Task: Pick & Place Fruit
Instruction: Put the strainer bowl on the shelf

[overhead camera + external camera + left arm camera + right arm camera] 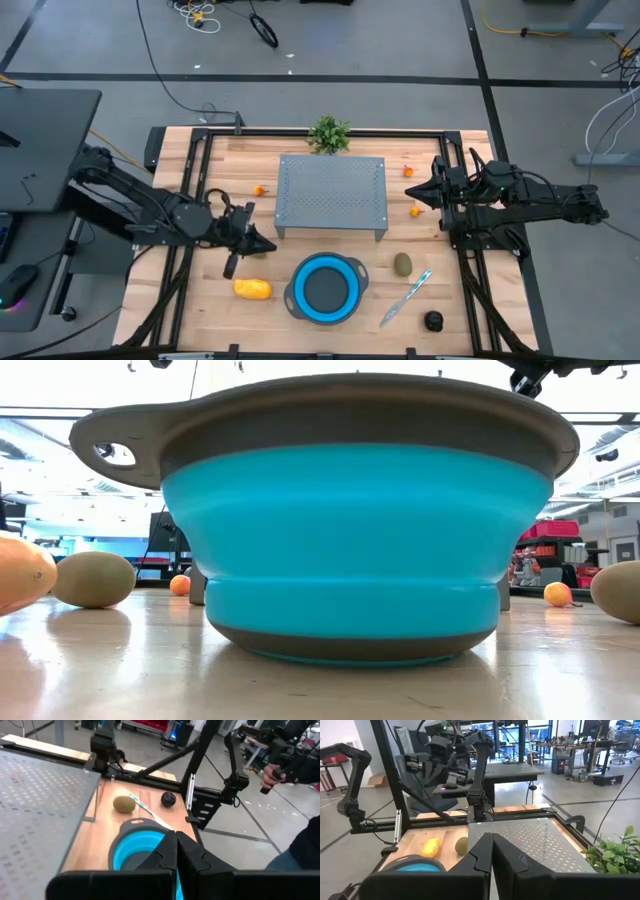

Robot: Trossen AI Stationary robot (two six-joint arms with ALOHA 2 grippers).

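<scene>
The fruit lies scattered on the wooden table. A yellow-orange oblong (252,289) rests left of the blue bowl (326,288), and an olive oval (402,264) lies to the bowl's right. A second olive oval (461,845) lies beside the oblong. A near-black round one (432,320) sits at the near right. Tiny orange ones (260,190) (408,171) (415,210) lie around the grey platform. My left gripper (262,243) hovers shut, left of the bowl and above the table, pointing toward the bowl (135,847). My right gripper (412,190) waits shut at the platform's right side.
A grey perforated platform (332,195) stands at the table's middle, with a green plant sprig (329,133) behind it. A knife with a light-blue handle (405,297) lies right of the bowl. Black frame rails run along the table's edges. A person's hand (272,775) shows beyond the table.
</scene>
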